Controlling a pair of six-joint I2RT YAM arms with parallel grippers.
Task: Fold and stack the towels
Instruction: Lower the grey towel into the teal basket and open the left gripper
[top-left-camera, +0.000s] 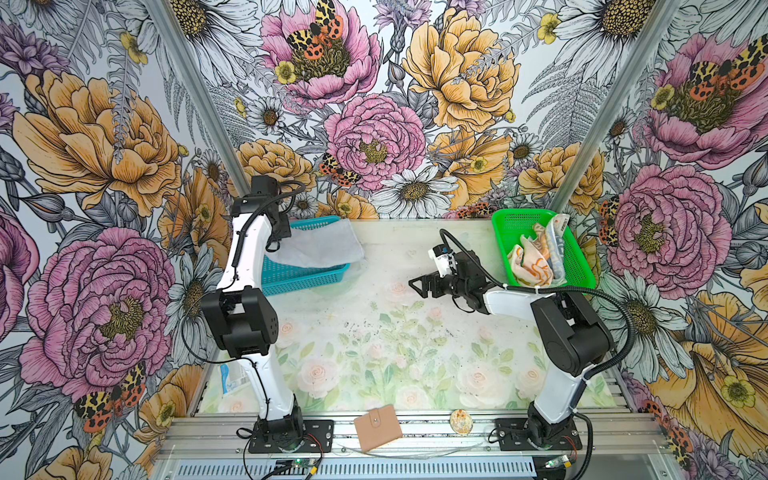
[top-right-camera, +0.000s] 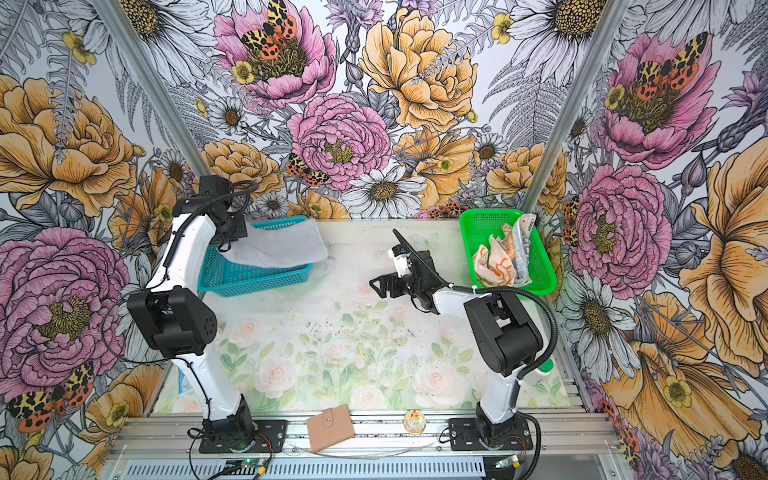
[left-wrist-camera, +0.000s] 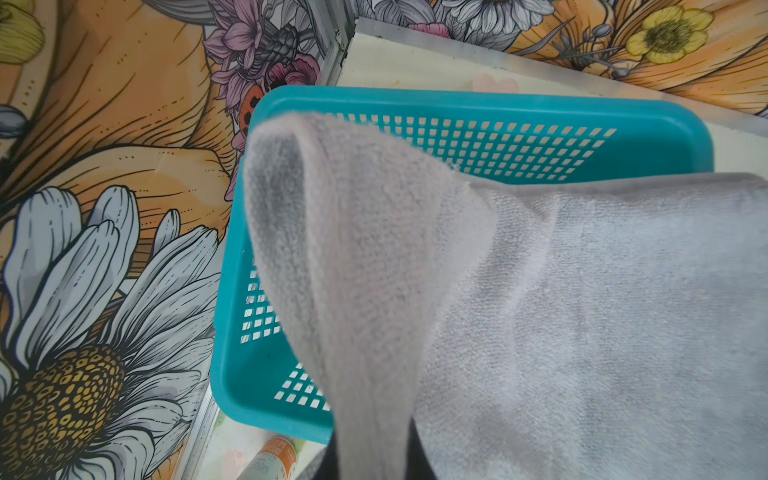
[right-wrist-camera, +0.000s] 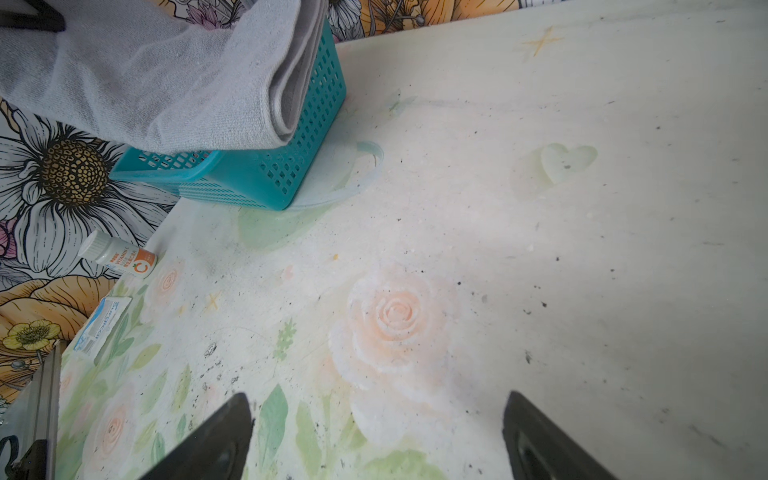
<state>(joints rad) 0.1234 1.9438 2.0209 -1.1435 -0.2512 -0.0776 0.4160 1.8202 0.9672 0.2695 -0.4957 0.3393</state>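
The light grey towel (top-left-camera: 320, 245) (left-wrist-camera: 582, 311) lies folded across the teal basket (top-left-camera: 303, 278) (left-wrist-camera: 457, 99) at the back left, one end hanging over its right rim. My left gripper (top-left-camera: 277, 239) is shut on the towel's left end, and the cloth hides its fingers. The orange-and-cream towel (top-left-camera: 530, 259) and the lettered towel (top-left-camera: 555, 241) lie crumpled in the green basket (top-left-camera: 523, 214) at the back right. My right gripper (top-left-camera: 415, 286) (right-wrist-camera: 376, 399) hangs open over the middle of the table, holding nothing.
A tan wallet (top-left-camera: 377, 422) and a small round shell-like object (top-left-camera: 461, 420) sit on the front rail. A white bottle with an orange label (right-wrist-camera: 120, 257) and a blue-white packet (right-wrist-camera: 104, 322) lie along the table's left edge, in front of the teal basket.
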